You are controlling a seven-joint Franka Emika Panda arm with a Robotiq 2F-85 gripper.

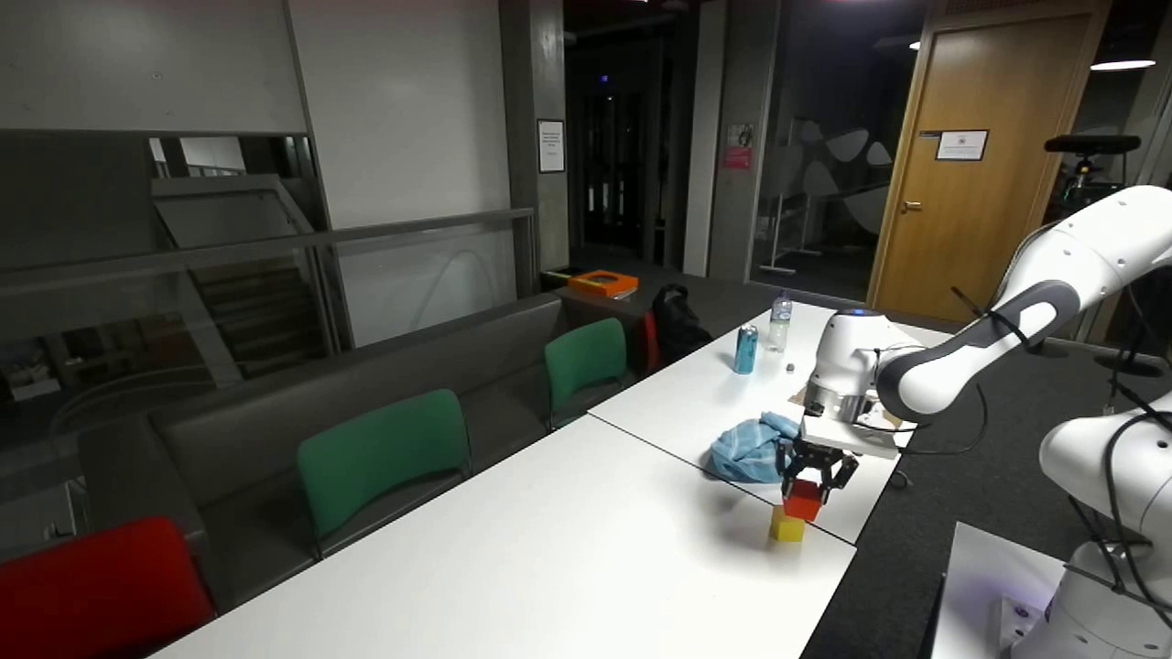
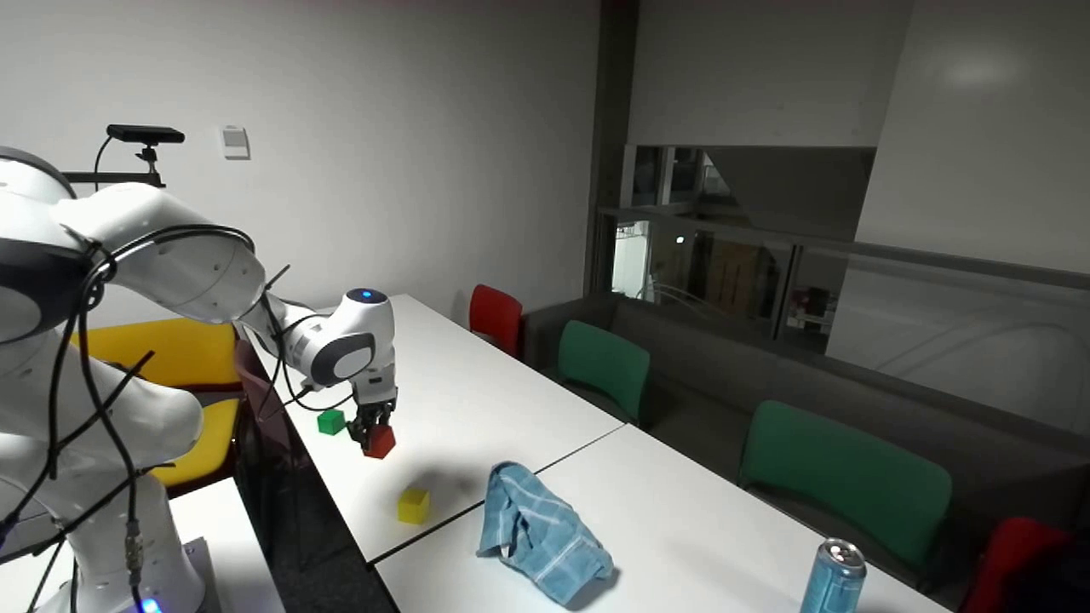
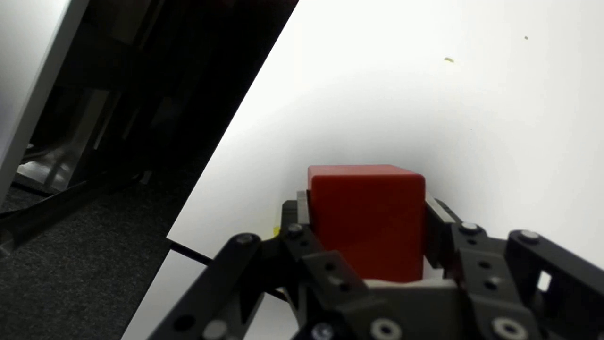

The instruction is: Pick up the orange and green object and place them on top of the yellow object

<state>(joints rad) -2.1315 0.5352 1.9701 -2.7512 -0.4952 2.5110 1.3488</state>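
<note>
The orange block [image 3: 368, 226] is a small, plain cube of orange-red with slightly rounded edges; in the wrist view its nearest face is a deep, shaded red, and a narrow strip of the adjoining face shows lighter. The green block [image 2: 331, 421], bright and plain, sits on the white bench [image 2: 477, 409] near its edge. The yellow block [image 2: 414, 506], likewise plain and cube-like, rests on the bench near the seam [image 2: 460, 515], and in the wrist view a sliver of it shows beside the jaws. A light-blue checked cloth [image 2: 545, 536] lies crumpled close by, mostly to one side of the seam. A blue can [image 1: 746, 350] and, near it, a clear bottle [image 1: 779, 322] stand upright farther along the bench; what either has inside cannot be told. The jaws are closed against two opposite sides of the orange block, parted only by its width, and hold it raised above the bench. The block sits between their tips, with part of it reaching past them. In an exterior view the orange block [image 2: 380, 441] looks tilted, with bench top showing between it and the yellow block, and the green block appears on the opposite side of the jaws. In an exterior view the orange block [image 1: 803, 502] overlaps the upper part of the yellow block [image 1: 787, 529], in front of it.
</note>
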